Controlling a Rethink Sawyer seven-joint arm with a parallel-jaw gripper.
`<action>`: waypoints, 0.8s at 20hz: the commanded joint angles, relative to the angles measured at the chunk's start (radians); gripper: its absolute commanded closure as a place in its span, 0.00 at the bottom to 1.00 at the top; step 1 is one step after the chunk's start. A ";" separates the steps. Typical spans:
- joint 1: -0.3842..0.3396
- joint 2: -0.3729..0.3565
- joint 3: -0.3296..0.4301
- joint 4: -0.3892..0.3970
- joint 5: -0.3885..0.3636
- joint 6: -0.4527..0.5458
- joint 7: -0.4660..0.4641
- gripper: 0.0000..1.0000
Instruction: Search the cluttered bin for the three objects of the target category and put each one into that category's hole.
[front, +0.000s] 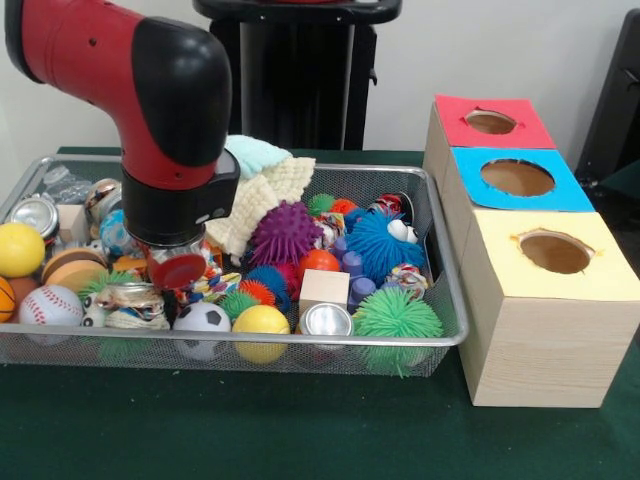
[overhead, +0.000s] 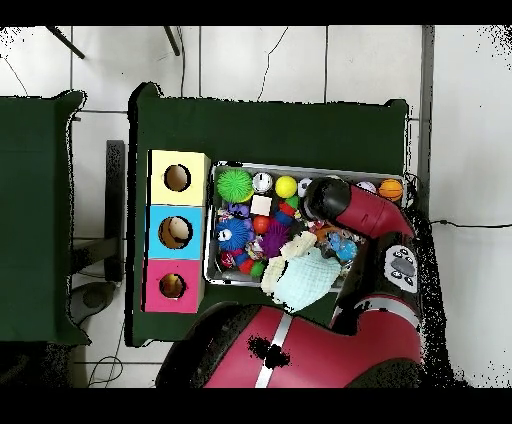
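Observation:
A wire mesh bin (front: 120, 338) (overhead: 300, 168) is packed with mixed objects. Green (front: 397, 315), purple (front: 285, 232) and blue (front: 378, 245) spiky balls lie right of centre. Along the front are a baseball (front: 48, 305), a soccer ball (front: 200, 318), a yellow ball (front: 260, 320) and a metal can (front: 327, 320), with a wooden block (front: 324, 287) behind the can. My gripper (front: 178, 268) is sunk into the clutter at the bin's left part, above another can (front: 125, 298). The arm's wrist hides its tip. In the overhead view the arm end (overhead: 322, 197) covers that spot.
Three wooden boxes with round holes stand right of the bin: red-topped (front: 455, 110), blue-topped (front: 570, 195), yellow-topped (front: 500, 235). Knitted cloths (front: 265, 190) drape over the bin's back rim. A yellow ball (front: 20, 248) and a can (front: 35, 213) lie at far left.

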 joint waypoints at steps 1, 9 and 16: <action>-0.017 -0.005 0.134 -0.001 -0.058 -0.088 -0.049 0.00; -0.002 -0.182 0.116 0.186 -0.075 -0.014 -0.038 0.00; -0.003 -0.207 0.123 0.228 -0.074 0.012 -0.033 0.00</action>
